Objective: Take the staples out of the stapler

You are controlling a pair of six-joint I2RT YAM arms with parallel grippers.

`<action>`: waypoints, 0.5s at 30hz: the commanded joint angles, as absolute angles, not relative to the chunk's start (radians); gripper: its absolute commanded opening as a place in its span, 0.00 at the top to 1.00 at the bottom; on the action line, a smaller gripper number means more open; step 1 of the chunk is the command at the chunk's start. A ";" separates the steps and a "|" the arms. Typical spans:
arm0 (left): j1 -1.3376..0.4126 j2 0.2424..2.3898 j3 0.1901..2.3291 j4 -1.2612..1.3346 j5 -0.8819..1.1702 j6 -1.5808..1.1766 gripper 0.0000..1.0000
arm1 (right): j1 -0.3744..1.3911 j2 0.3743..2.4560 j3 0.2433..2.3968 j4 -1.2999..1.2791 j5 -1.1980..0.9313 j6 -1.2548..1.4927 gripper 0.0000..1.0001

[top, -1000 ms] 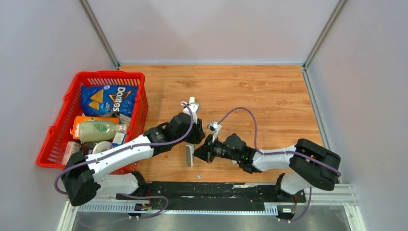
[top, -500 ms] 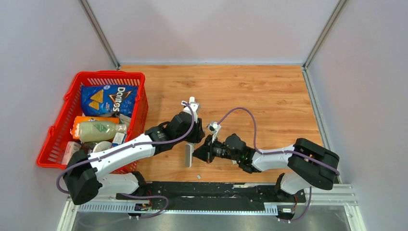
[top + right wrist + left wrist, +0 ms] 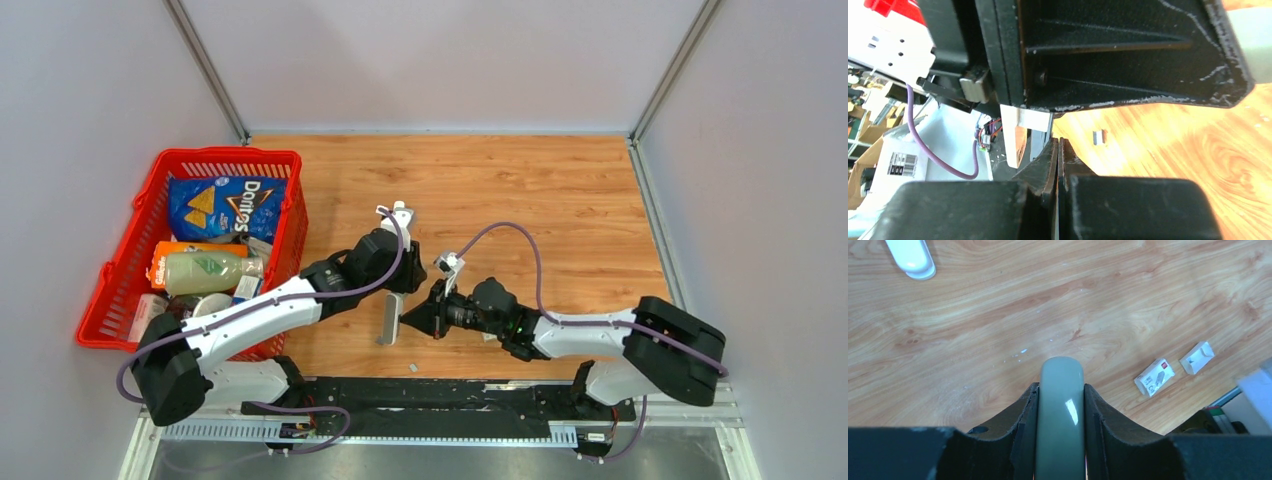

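Note:
My left gripper (image 3: pixel 398 290) is shut on the grey-green stapler (image 3: pixel 387 323) and holds it above the table, one end pointing down toward the near edge. In the left wrist view the stapler body (image 3: pixel 1060 415) is clamped between the left gripper's (image 3: pixel 1060 387) black fingers. My right gripper (image 3: pixel 407 318) is right beside the stapler, and in the right wrist view the right gripper (image 3: pixel 1058 143) has its jaws pressed together with nothing visible between them. One short silvery staple strip (image 3: pixel 1099 137) lies on the wood; it also shows in the top view (image 3: pixel 413 368) near the front edge.
A red basket (image 3: pixel 118 262) of groceries stands at the left. Two small white staple boxes (image 3: pixel 1154 377) (image 3: pixel 1197 358) lie on the wood beneath the right arm. A white rounded object (image 3: pixel 910 257) lies further off. Grey walls enclose the table.
My right gripper has barely moved, but its elbow has moved outward. The stapler's lower end has swung a little to the left. The left arm has barely moved.

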State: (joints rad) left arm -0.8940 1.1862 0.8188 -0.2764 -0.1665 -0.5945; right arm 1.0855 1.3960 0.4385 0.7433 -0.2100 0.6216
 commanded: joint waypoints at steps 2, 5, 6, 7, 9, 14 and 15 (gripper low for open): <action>-0.888 1.144 0.911 -0.259 -0.150 -0.555 1.00 | 1.083 1.215 0.476 0.560 -0.103 0.543 1.00; -0.890 1.131 0.942 -0.279 -0.118 -0.554 1.00 | 1.077 1.119 0.511 0.390 -0.014 0.497 1.00; -0.890 1.126 0.952 -0.282 -0.101 -0.555 1.00 | 1.078 1.089 0.521 0.338 0.000 0.482 1.00; -0.890 1.123 0.960 -0.287 -0.098 -0.555 1.00 | 1.078 1.051 0.534 0.275 0.068 0.474 1.00; -0.890 1.114 0.983 -0.301 -0.100 -0.546 1.00 | 1.080 0.990 0.548 0.169 0.142 0.454 1.00; -0.890 1.098 1.040 -0.333 -0.144 -0.522 1.00 | 1.078 0.852 0.563 -0.030 0.218 0.443 1.00; -0.890 1.095 1.045 -0.330 -0.152 -0.523 1.00 | 1.078 0.836 0.564 -0.047 0.195 0.446 1.00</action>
